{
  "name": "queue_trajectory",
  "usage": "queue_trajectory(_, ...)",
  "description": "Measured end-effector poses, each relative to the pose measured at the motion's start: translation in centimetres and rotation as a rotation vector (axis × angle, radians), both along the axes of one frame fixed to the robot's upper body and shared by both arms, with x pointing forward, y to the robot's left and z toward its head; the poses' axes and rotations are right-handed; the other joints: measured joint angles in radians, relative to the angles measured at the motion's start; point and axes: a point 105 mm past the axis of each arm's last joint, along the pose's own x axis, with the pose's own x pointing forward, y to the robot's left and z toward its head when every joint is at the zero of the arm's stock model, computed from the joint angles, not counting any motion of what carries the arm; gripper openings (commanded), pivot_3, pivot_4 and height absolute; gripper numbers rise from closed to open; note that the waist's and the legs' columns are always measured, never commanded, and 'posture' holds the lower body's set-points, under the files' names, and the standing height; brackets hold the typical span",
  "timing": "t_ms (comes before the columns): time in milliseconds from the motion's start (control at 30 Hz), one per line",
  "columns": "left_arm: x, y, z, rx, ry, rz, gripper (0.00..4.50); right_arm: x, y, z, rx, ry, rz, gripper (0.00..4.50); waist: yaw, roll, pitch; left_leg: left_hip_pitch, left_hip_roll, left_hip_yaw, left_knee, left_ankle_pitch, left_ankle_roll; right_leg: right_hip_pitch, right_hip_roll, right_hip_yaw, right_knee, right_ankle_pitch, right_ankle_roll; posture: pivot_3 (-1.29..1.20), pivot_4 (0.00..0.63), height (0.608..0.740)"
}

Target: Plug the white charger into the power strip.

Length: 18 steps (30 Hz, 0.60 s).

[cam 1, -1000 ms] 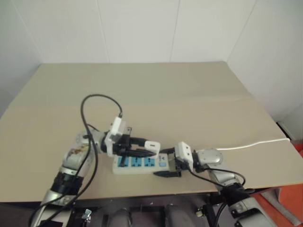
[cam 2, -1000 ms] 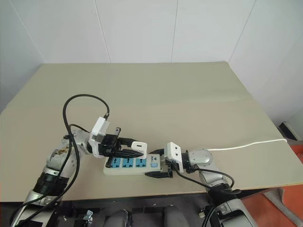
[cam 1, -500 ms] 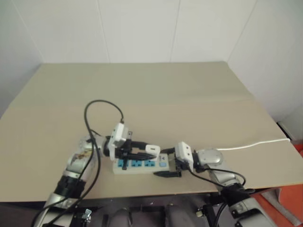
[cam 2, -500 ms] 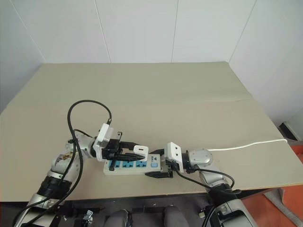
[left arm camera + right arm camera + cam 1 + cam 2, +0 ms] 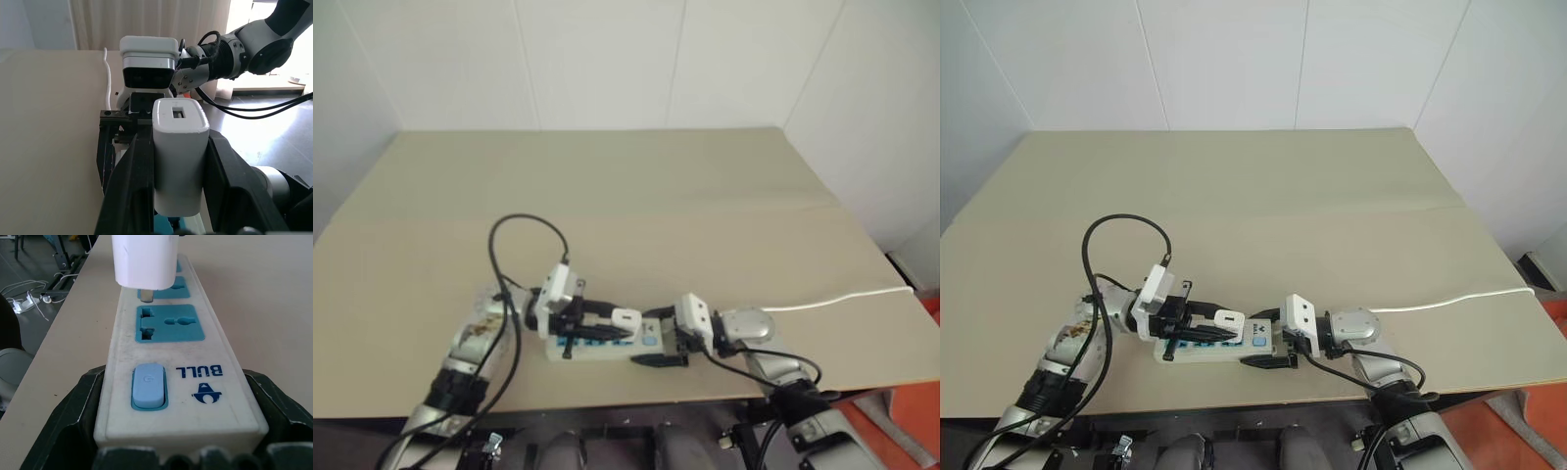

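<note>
The power strip lies near the table's front edge, its blue switch toward my right arm. My right gripper is shut on that switch end, one black finger on each long side. My left gripper is shut on the white charger, pinching it from both sides. The charger hangs just over the strip's blue socket nearest the switch, a metal prong pointing down at it. I cannot tell if the prong has entered.
The strip's thin white cord runs right across the beige table to its edge. A black cable loops above my left wrist. The strip sits close to the front edge; the far half of the table is bare.
My left gripper has come down with the charger, from a little above the strip to just over its sockets. The right gripper and the strip have stayed put.
</note>
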Motion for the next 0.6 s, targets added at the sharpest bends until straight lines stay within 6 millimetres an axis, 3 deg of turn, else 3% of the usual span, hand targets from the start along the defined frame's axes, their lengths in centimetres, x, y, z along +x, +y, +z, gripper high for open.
queue_trajectory(600, 0.06, -0.47, -0.81, 0.004, -0.009, -0.007, 0.98, 0.0, 0.01, 0.0, 0.0, 0.002, 0.0, 3.45, 0.0, 0.0, 0.0, 0.0, 0.0, 0.0, 0.0, 0.0, 0.0, 0.0, 0.0, 0.0, 0.0, 0.0, 0.0, 0.0, 0.15, 0.74)
